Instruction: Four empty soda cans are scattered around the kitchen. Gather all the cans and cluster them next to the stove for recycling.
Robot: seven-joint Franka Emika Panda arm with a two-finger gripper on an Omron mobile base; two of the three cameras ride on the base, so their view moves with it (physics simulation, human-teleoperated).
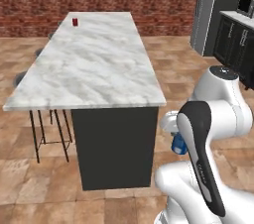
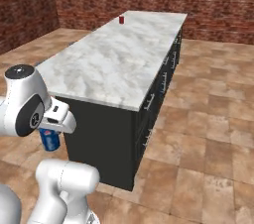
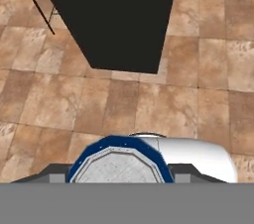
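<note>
My gripper (image 3: 119, 172) is shut on a blue soda can (image 3: 119, 161), whose silver top faces the hand camera. The arm is folded close to the base, and it carries the blue can (image 1: 177, 144) low above the tiled floor beside the near end of the island. From the right side the same can (image 2: 49, 139) hangs under the white hand (image 2: 55, 118). A red soda can (image 1: 75, 22) stands upright at the far left corner of the marble island top (image 1: 94, 64), also seen as the red can (image 2: 121, 19). The stove is out of view.
The island's dark end panel (image 3: 109, 20) lies just ahead of the hand. Black-legged stools (image 1: 49, 124) stand along the island's left side. A tall grey fridge (image 1: 206, 10), dark cabinets (image 1: 235, 44) and a microwave (image 1: 245, 4) are at the far right. Brick walls close the back.
</note>
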